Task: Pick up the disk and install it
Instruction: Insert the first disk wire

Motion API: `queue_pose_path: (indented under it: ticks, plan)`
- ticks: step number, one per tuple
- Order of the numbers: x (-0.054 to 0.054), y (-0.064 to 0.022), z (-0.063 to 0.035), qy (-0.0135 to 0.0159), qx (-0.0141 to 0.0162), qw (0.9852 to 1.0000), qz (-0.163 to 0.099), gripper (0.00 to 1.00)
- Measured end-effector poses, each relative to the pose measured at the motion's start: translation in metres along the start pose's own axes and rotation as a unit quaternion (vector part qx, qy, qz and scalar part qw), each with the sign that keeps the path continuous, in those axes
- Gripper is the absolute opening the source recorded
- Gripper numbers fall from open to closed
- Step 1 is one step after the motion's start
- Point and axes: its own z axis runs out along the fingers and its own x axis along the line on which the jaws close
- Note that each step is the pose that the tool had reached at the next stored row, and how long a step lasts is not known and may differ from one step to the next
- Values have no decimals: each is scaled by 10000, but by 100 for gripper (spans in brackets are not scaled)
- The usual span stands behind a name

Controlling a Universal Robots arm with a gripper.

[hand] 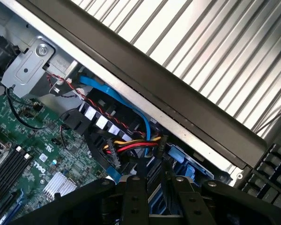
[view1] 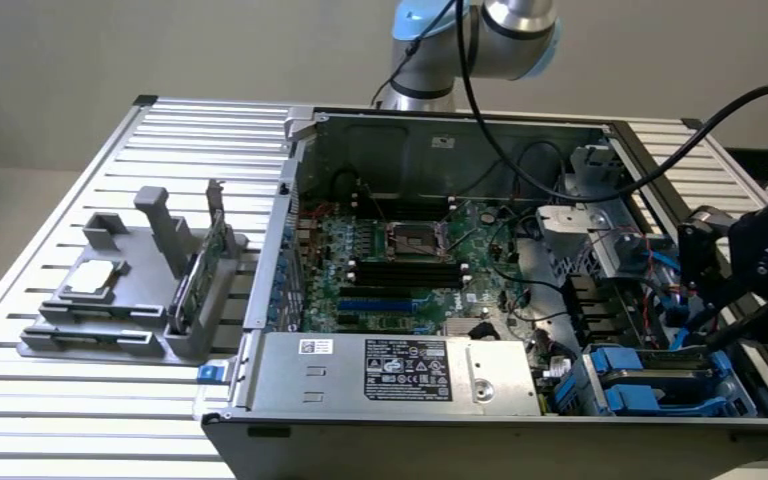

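Note:
My black gripper hangs over the drive bay at the front corner of the open computer case, on the exterior view's right. In the wrist view its two fingers stand close on either side of a narrow dark slab with blue edging, the disk, seen edge-on and pointing down into the bay. The gripper is part open. Most of the disk is hidden by the fingers and the bay.
Blue drive caddies fill the bay. Yellow, red and blue cables run just beside the disk. The power supply and motherboard lie to the exterior view's left. Outside the case, a grey fixture holds a chip and a green card. A keyboard lies past the case wall.

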Motion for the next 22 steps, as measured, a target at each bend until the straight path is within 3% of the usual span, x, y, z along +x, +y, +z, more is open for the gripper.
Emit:
queue_pose_path:
  ticks: [3,12,17,22]
  plan:
    - [-6,-1,18,35,-21,10000,36,27]
    - [-62,-1,98,54,-2,9999,105,27]
    - [-67,-4,127,87,20,9998,176,27]
    - [-79,10,138,107,0,9997,240,27]
